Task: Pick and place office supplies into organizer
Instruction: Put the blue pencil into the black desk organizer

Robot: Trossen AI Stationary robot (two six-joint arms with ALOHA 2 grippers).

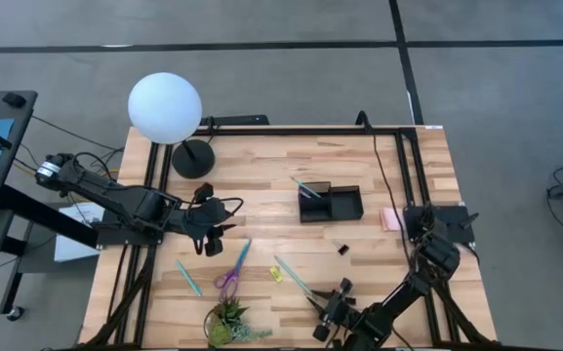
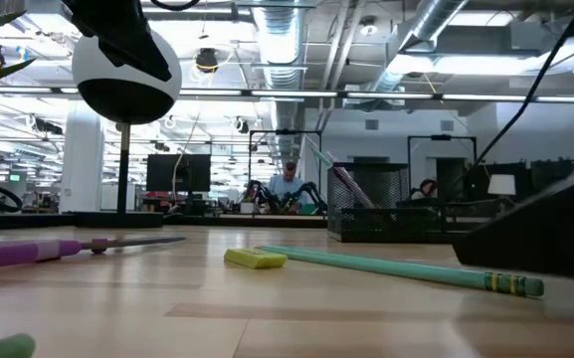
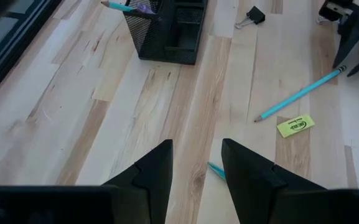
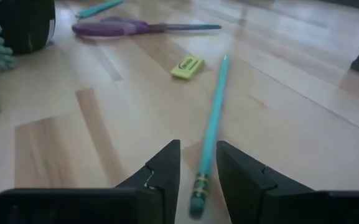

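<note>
High view, from left to right: the left gripper (image 1: 213, 237) hovers over the table (image 1: 261, 175) just above the scissors (image 1: 233, 269), with a short teal pen (image 1: 189, 277) lying to its lower left. From this height its fingers blur into the dark arm. The left wrist view settles it: the two fingers (image 3: 151, 174) stand a narrow gap apart with nothing between them, bare wood below and only a teal tip (image 3: 216, 169) poking out beside one finger.

Farther right lies the yellow piece (image 1: 276, 274), then the long teal pencil (image 1: 296, 278) running diagonally toward the right gripper (image 1: 332, 314) at the near edge. That gripper is also hard to read from above. In the right wrist view its fingers (image 4: 165, 168) sit slightly parted, straddling the eraser end of the pencil (image 4: 211, 134) without visibly clamping it.

The organizer (image 1: 330, 203) stands near the table's middle, well apart from both grippers, with a pen (image 1: 306, 186) already leaning out of its taller compartment. A black clip (image 1: 342, 250) lies below it, and the pink sticky-note pad (image 1: 390, 219) is partly covered by the right arm's base.

The low view shows the pencil's striped ferrule (image 2: 510, 284), which is too small to see from above. The scissors (image 2: 58, 249) are cut off at its left edge there.
</note>
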